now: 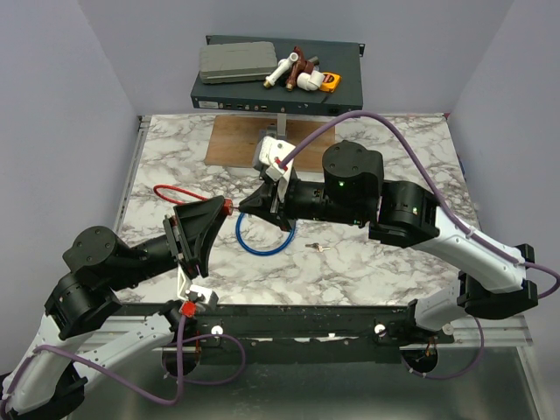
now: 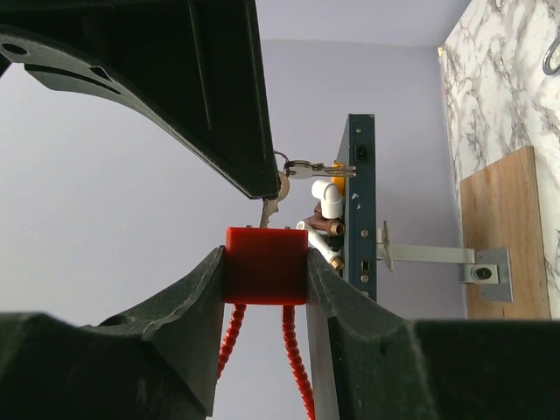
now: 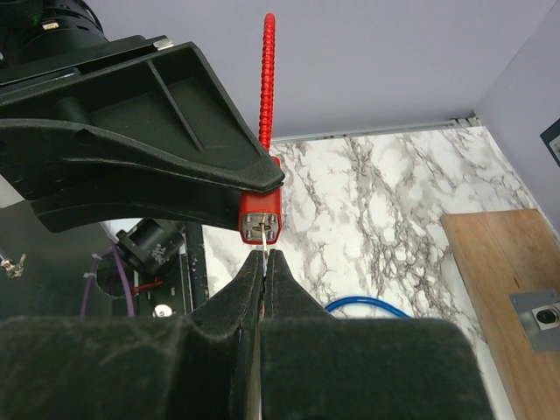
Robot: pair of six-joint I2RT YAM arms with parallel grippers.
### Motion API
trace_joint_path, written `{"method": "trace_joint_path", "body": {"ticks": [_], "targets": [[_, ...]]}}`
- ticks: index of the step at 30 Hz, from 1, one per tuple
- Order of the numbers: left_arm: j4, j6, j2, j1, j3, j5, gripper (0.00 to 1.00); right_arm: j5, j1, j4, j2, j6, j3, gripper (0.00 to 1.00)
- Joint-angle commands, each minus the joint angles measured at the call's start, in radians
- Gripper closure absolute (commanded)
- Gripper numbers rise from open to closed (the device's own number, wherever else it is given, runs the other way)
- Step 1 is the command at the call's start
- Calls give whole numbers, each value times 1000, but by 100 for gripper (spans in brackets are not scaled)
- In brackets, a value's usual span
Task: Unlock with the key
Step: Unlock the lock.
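Observation:
My left gripper (image 1: 222,207) is shut on a small red lock block (image 2: 265,276), which has a ribbed red cable (image 2: 296,363) hanging from it. My right gripper (image 3: 264,259) is shut on a thin silver key (image 3: 263,238). The key's blade stands in the keyhole on the block's silver face (image 3: 261,226). In the left wrist view the key's head (image 2: 272,203) shows above the block, with a ring and a second key (image 2: 312,168) dangling. In the top view both grippers meet tip to tip at the red block (image 1: 227,206), above the marble table (image 1: 385,262).
A blue cable loop (image 1: 262,241) lies under the grippers. The red cable (image 1: 175,191) trails left. A small loose key (image 1: 315,248) lies on the marble. A wooden board (image 1: 236,140) with a metal bracket (image 1: 282,118) and a dark box (image 1: 350,87) of fittings stand at the back.

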Motion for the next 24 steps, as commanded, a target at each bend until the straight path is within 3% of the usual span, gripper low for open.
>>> {"method": "trace_joint_path", "body": {"ticks": [1,15,24], "targets": [[36,-17,4,-5,-8,51,100,-31,-2,68,21,3,-14,99],[-33,39,14,-14,-13,77,100,-58,-11,134,18,32,-54,99],[12,17,20,-17,-24,83,100,-79,-12,157,18,52,-72,99]]}}
